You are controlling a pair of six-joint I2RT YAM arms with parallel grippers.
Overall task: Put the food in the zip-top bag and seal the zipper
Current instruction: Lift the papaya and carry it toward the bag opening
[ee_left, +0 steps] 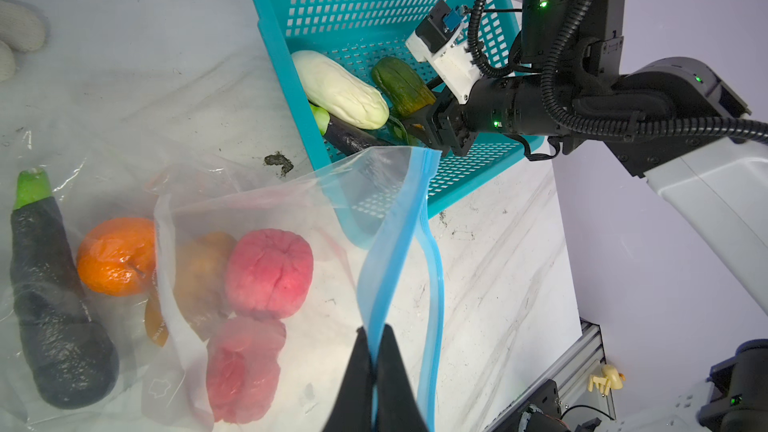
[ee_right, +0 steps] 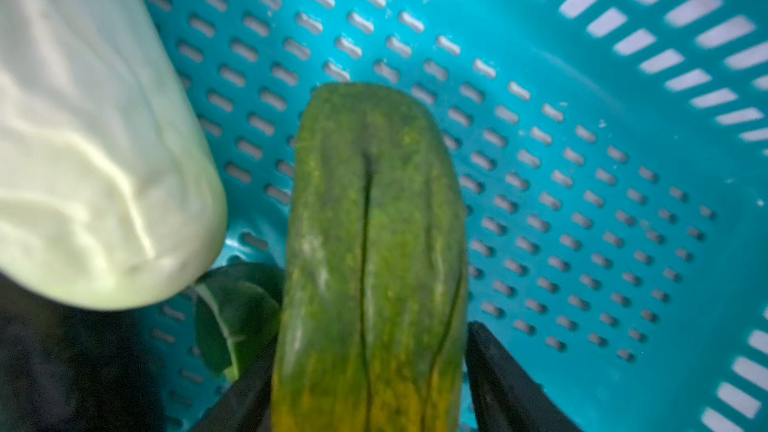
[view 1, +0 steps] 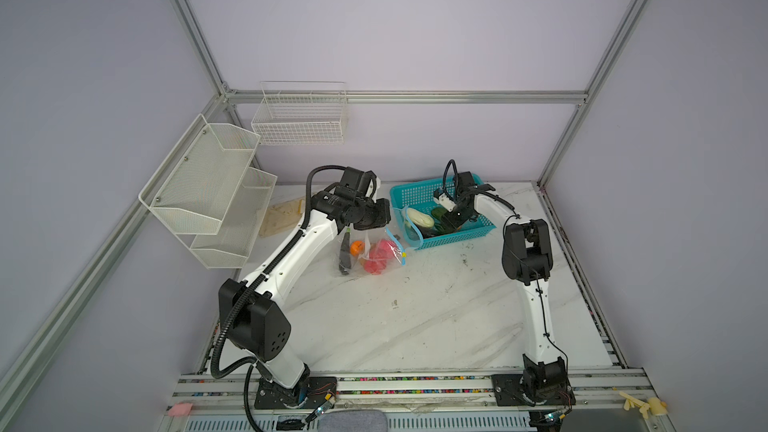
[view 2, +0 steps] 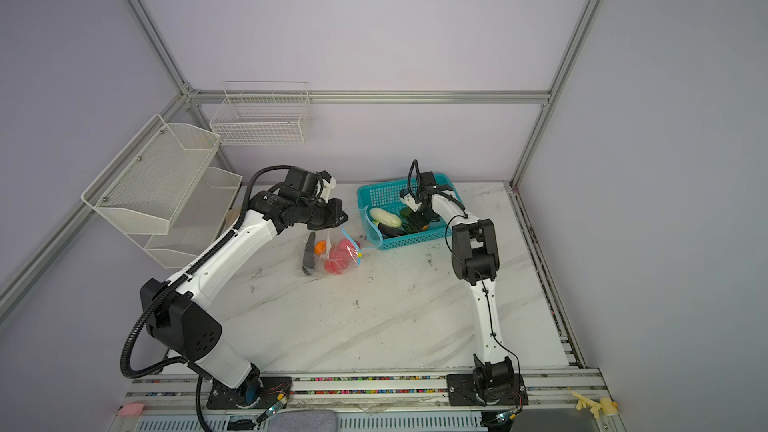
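**Filling stage, partly complete.** We see the left gripper [ee_left: 376, 332] with its jaws pressed together on one lip of the zipper [ee_left: 409, 209]. It lifts that edge so the mouth of the zip-top bag [ee_left: 249, 201] gapes toward the teal basket [ee_left: 274, 56]. The bag lies on the marble table [view 1: 415, 317] just beside the basket, and its blue strip reaches the basket's near corner.

Already inside the bag are a dark eggplant [ee_left: 54, 305], an orange [ee_left: 116, 255], a brownish piece [ee_left: 203, 268] and two pink-red pieces [ee_left: 270, 272]. Still in the basket are a white piece [ee_left: 340, 89], a second eggplant [ee_left: 353, 139] partly under it, a dark green leaf [ee_right: 232, 317] and a green-yellow piece [ee_right: 370, 222].

The right gripper [ee_right: 370, 367] reaches into the basket with a jaw on either side of the green-yellow piece. We cannot tell whether the jaws already clamp it.

We judge roughly half the food transferred. The remaining pieces must go in, and the zipper, with its yellow slider [view 1: 403, 254] at one end, is not yet closed.

Possible obstructions are the basket wall between the food and the bag mouth, the white piece just beside the green-yellow one, and the limp free lip of the bag. A white mesh shelf [view 1: 208, 184] and a wire rack [view 1: 299, 118] hang on the walls, well apart from the work.
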